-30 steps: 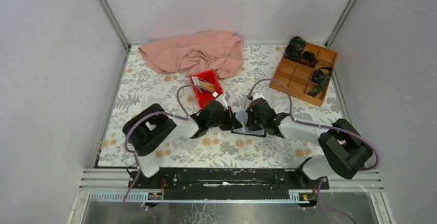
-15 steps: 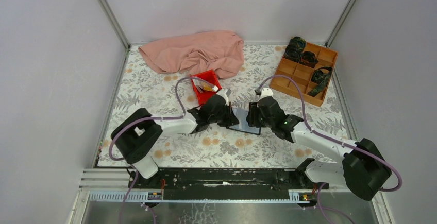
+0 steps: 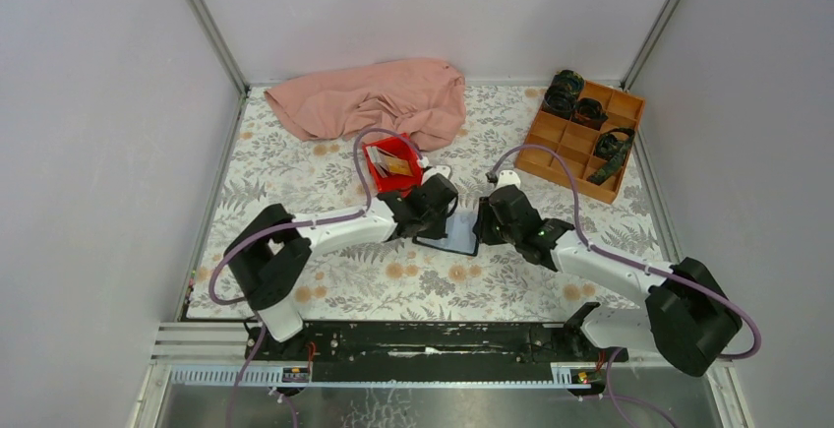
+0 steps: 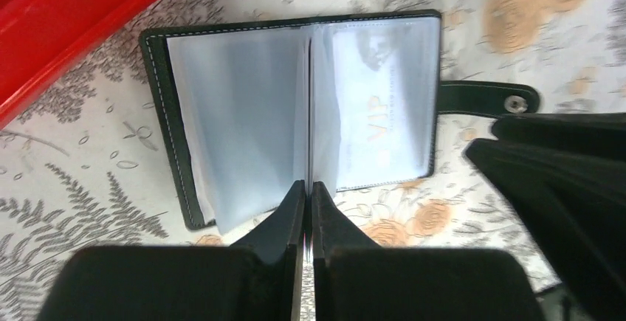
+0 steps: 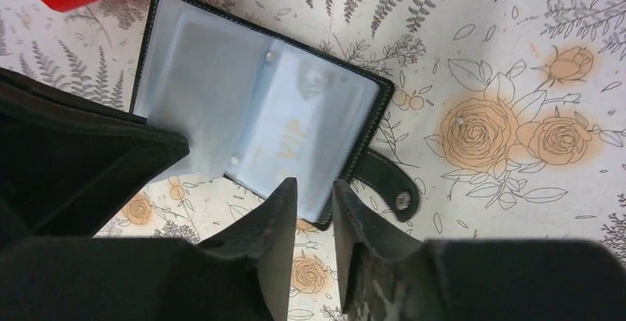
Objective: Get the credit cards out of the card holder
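The card holder [image 3: 456, 235] lies open on the flowered table, black outside with pale blue sleeves inside [image 4: 243, 114]. One sleeve leaf stands up on edge, and my left gripper [image 4: 307, 188] is shut on its near edge. In the right-hand pocket lies a pale credit card [image 4: 380, 114] with gold "VIP" lettering [image 5: 295, 136]. My right gripper [image 5: 315, 188] is open just above the holder's near right corner [image 5: 347, 188], beside the snap strap [image 5: 387, 181], and holds nothing. More credit cards [image 3: 396, 162] lie in the red tray.
The red tray [image 3: 387, 180] stands just behind the holder, close to my left gripper [image 3: 445, 214]. A pink cloth [image 3: 374, 98] is heaped at the back. A wooden compartment box [image 3: 580, 143] with dark items stands at the back right.
My left gripper has moved a little to the left and the card holder has shifted with it toward the red tray. My right gripper has gone from shut to open. The left stays pinched.
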Motion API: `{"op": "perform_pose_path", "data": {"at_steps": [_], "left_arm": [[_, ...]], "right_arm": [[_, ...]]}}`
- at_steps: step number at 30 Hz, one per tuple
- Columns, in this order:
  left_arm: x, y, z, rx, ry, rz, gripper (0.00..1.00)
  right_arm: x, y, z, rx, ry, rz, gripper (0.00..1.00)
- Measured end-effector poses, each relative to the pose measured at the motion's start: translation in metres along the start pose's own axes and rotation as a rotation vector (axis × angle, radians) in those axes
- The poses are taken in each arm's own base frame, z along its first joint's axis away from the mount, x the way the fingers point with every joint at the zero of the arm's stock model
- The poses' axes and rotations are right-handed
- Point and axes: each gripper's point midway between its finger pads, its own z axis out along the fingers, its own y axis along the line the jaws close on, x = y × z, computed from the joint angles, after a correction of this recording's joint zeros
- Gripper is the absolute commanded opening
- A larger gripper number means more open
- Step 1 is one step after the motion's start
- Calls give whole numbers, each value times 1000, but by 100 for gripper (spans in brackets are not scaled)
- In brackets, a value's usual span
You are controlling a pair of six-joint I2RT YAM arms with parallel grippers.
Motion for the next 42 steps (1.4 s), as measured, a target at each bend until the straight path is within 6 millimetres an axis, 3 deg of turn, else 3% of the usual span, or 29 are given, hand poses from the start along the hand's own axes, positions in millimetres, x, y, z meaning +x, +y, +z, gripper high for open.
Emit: {"op": "perform_pose_path", "data": {"at_steps": [2, 5, 11, 16, 26, 35, 42], "left_arm": [[8, 7, 5, -52, 24, 20, 9], [13, 12, 9, -116, 36, 48, 12], [19, -5, 13, -167, 33, 122, 18], [34, -17, 21, -225, 49, 188, 31], [29, -31, 13, -299, 4, 230, 46], [28, -36, 14, -291, -2, 234, 47], [29, -41, 16, -265, 4, 237, 47]], "right_arm": [[5, -2, 4, 12, 20, 1, 18], [14, -6, 9, 29, 49, 3, 14], [15, -8, 9, 35, 48, 6, 13], [4, -11, 4, 57, 1, 29, 42], [-10, -42, -17, 175, -88, 97, 66], [-34, -68, -54, 235, -264, 204, 70], [-47, -74, -74, 244, -356, 241, 70]]}}
